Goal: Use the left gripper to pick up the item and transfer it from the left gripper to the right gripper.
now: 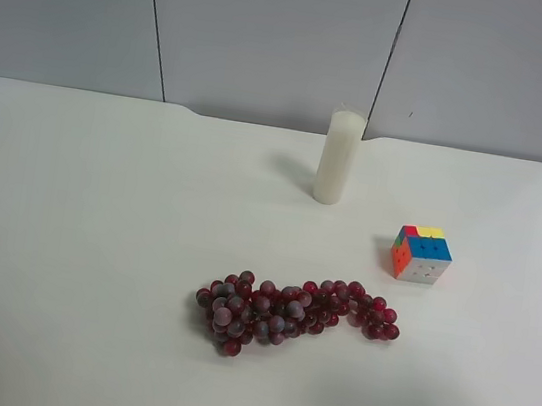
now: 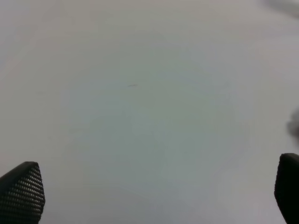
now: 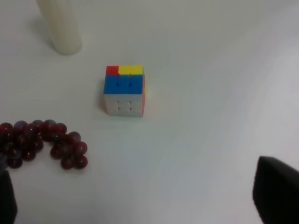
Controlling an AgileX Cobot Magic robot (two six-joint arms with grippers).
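We see a bunch of grapes (image 1: 291, 312) lying on the white table (image 1: 94, 239), nearer than a cube (image 1: 421, 253) at right and a candle (image 1: 339, 157) standing upright farther back. Neither arm appears in the high view. The left gripper (image 2: 154, 196) has its fingers spread wide over bare table, only the tips showing. The right gripper (image 3: 140, 200) is likewise spread wide, fingertips cut off at the edges; there the grapes (image 3: 39, 142) and candle (image 3: 60, 25) are cropped, and the cube (image 3: 124, 90) is whole.
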